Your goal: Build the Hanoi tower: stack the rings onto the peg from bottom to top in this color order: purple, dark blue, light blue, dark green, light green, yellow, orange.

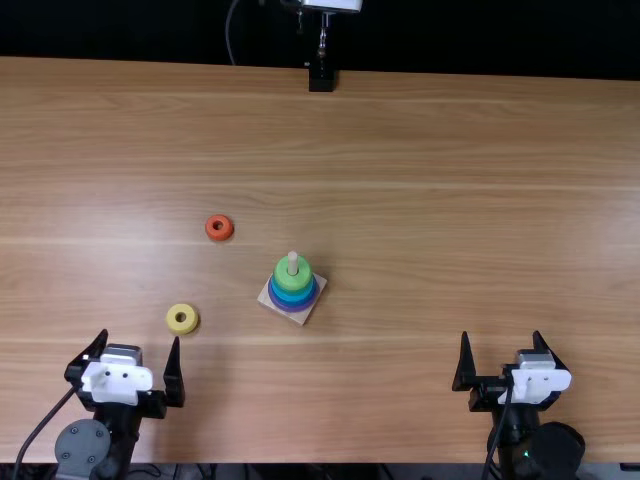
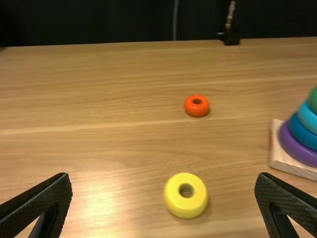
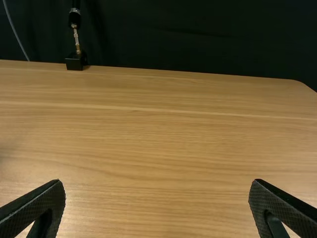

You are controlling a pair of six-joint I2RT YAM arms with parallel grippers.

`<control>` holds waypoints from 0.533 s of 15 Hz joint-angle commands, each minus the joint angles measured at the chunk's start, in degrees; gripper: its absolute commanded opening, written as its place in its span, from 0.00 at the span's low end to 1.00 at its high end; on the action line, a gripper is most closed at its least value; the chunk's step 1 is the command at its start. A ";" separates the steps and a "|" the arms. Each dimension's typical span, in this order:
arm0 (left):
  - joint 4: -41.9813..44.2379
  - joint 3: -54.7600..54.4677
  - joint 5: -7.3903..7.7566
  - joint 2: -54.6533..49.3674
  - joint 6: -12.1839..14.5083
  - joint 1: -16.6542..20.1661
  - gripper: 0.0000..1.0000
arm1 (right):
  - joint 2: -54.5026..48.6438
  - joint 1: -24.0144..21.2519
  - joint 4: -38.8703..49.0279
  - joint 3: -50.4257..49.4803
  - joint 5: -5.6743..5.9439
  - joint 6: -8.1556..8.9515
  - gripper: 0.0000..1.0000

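Note:
My left gripper (image 1: 140,340) stands open at the table's near left, a little short of the yellow ring (image 1: 182,319). The orange ring (image 1: 219,227) lies flat farther back. Near the middle, a square wooden base (image 1: 304,314) holds the peg (image 1: 293,262), its tip above a light green ring (image 1: 290,273); blue rings and a purple ring (image 1: 292,305) are under it. My right gripper (image 1: 500,345) is open at the near right. In the left wrist view, the open left gripper (image 2: 163,183) has the yellow ring (image 2: 185,195) beyond its fingers. The right wrist view's gripper (image 3: 157,188) holds nothing.
A black stand (image 1: 321,77) with a metal rod is at the table's far edge, beside a thin cable. Another cable runs along the left arm. Dark cloth hangs beyond the far edge of the wooden table (image 1: 450,200).

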 commanded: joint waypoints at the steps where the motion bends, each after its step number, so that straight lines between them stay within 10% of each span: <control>1: -0.71 2.35 0.72 -0.67 -0.03 -0.53 1.00 | -0.73 -0.61 -4.19 -3.28 0.64 -0.11 1.00; 8: -5.77 25.91 0.51 26.23 -0.35 -1.41 1.00 | -0.73 -0.61 -4.19 -3.28 0.64 -0.11 1.00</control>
